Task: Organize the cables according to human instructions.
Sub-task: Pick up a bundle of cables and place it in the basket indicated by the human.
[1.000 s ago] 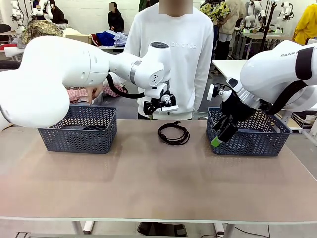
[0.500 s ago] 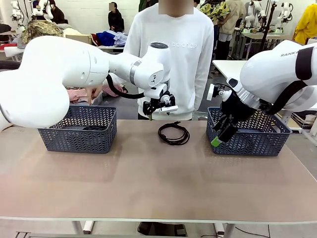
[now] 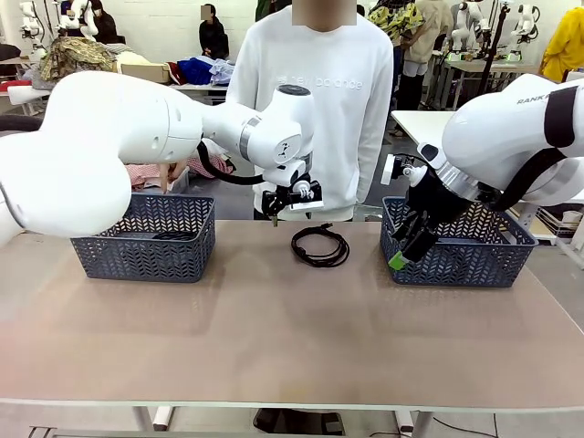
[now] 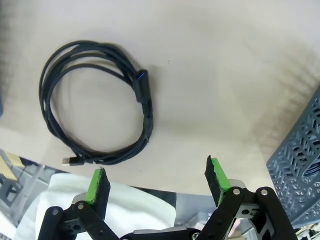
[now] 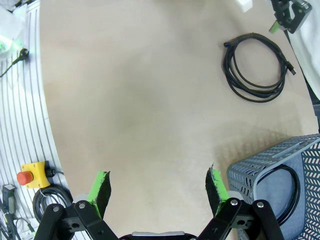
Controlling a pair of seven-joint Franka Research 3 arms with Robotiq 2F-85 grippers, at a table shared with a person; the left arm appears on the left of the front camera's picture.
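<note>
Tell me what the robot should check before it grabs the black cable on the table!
1. Left hand open: ok, its green pads stand wide apart.
2. Left hand empty: ok, nothing sits between the pads.
3. Cable free to lift: ok, the coil lies alone on the table, between the two baskets.
4. Left hand over the cable: not ok, the coil lies off to one side in the left wrist view.
5. Right hand out of the way: ok, it is open and empty beside the right basket.
6. Person's hands away from the cable: ok, none is on or near it.
</note>
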